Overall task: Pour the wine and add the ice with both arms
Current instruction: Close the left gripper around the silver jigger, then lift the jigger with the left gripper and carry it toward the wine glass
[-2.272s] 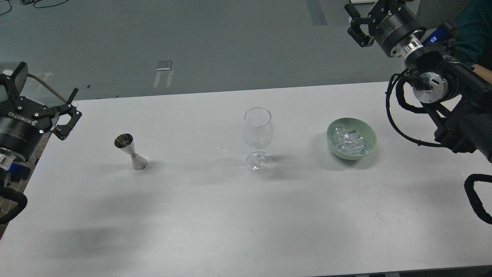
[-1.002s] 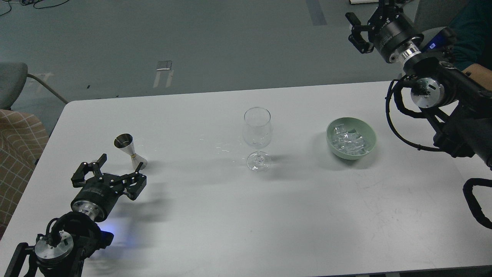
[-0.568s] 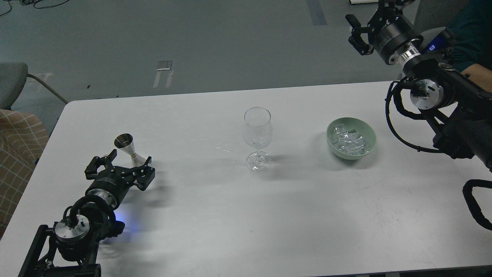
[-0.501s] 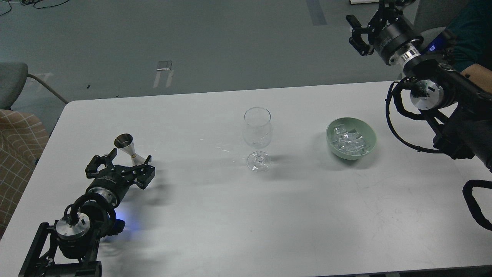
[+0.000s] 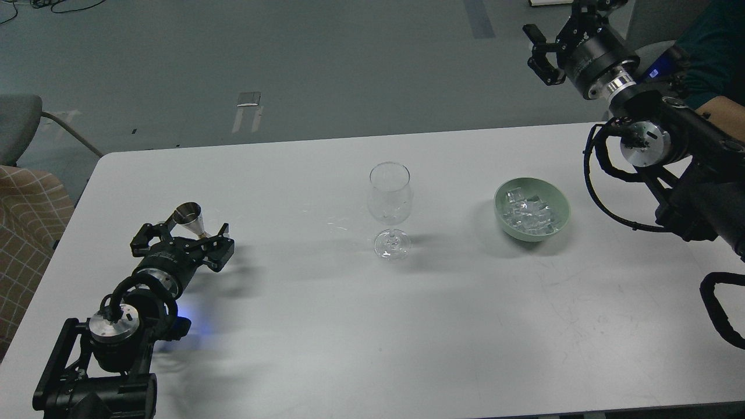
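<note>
A steel jigger [image 5: 187, 214] stands at the table's left; its lower half is hidden behind my left gripper [image 5: 184, 237], which is open with a finger on each side of it, apart from it. Any wine in the jigger does not show. A clear stemmed glass [image 5: 390, 195] stands upright mid-table and looks empty. A green bowl [image 5: 498, 201] to its right holds the ice [image 5: 528, 213], several clear cubes. My right gripper [image 5: 556, 29] is open, high above the table's far right edge, well behind the bowl.
A few clear drops [image 5: 337, 224] lie on the white table [image 5: 407, 326] left of the glass. A grey chair [image 5: 17, 122] and a checked cloth [image 5: 29, 221] are past the left edge. A person's teal sleeve [image 5: 710, 46] is at the far right.
My left arm swung down from the left edge onto the table and moved forward until its open fingers came around the jigger. The right arm barely moved.
</note>
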